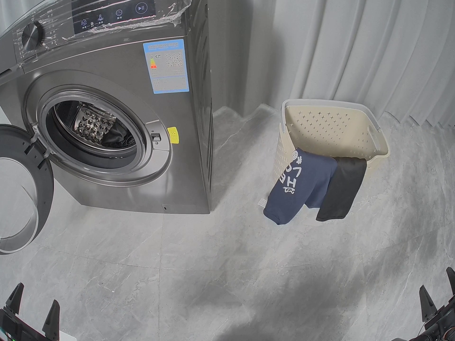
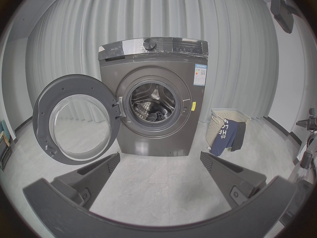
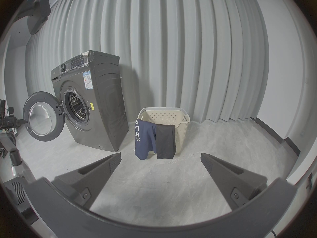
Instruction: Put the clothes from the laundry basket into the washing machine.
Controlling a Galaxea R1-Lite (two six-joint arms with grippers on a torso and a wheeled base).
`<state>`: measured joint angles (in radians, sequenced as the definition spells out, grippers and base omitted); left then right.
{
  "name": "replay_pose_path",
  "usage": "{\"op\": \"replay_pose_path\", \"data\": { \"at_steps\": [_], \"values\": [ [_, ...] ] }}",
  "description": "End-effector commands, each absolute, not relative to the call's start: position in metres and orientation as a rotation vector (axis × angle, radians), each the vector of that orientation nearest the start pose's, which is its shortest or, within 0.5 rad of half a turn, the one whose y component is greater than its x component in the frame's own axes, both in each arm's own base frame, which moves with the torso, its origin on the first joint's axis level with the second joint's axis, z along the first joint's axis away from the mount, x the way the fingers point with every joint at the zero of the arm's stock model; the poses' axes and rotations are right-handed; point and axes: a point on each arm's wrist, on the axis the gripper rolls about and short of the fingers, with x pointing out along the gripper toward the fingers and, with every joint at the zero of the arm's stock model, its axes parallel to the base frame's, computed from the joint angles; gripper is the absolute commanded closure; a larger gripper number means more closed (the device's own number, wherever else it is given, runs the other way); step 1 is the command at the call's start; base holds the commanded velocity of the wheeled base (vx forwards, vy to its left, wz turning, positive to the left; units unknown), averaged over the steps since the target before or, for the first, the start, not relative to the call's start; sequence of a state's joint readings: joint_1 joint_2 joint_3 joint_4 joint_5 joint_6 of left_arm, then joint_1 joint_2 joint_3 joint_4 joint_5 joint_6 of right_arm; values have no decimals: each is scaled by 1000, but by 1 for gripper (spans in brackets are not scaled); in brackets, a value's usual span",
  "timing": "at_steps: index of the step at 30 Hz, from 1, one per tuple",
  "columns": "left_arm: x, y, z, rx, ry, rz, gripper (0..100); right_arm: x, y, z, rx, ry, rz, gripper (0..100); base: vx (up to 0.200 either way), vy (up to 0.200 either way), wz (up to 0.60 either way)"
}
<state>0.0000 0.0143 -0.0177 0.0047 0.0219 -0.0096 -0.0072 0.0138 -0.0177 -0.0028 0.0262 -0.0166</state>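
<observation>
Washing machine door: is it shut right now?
No, the door stands swung wide open, exposing the drum of the washing machine.

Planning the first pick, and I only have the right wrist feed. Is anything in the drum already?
Observer: Yes. A dark garment lies at the bottom of the drum of the washing machine.
Operator: Left gripper state?
Observer: The left gripper is open and holds nothing. It faces the machine's open front.
</observation>
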Motion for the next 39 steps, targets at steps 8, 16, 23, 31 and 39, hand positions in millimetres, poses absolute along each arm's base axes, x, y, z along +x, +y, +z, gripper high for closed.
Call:
{"op": "replay_pose_path", "data": {
  "at_steps": [8, 16, 23, 31, 39],
  "values": [
    [-23, 1, 75, -14, 4, 23, 0, -22, 1, 76, -17, 6, 20, 0, 0, -200, 0],
    [-23, 1, 75, -18, 4, 28, 0, -22, 1, 76, -17, 6, 20, 0, 0, -200, 0],
    [-23, 1, 75, -18, 4, 28, 0, -22, 1, 76, -17, 6, 20, 0, 0, -171, 0],
    [-23, 1, 75, -21, 4, 28, 0, -22, 1, 76, -17, 6, 20, 0, 0, 0, 0],
    [-23, 1, 75, -23, 4, 28, 0, -22, 1, 76, -17, 6, 20, 0, 0, -200, 0]
  ]
}}
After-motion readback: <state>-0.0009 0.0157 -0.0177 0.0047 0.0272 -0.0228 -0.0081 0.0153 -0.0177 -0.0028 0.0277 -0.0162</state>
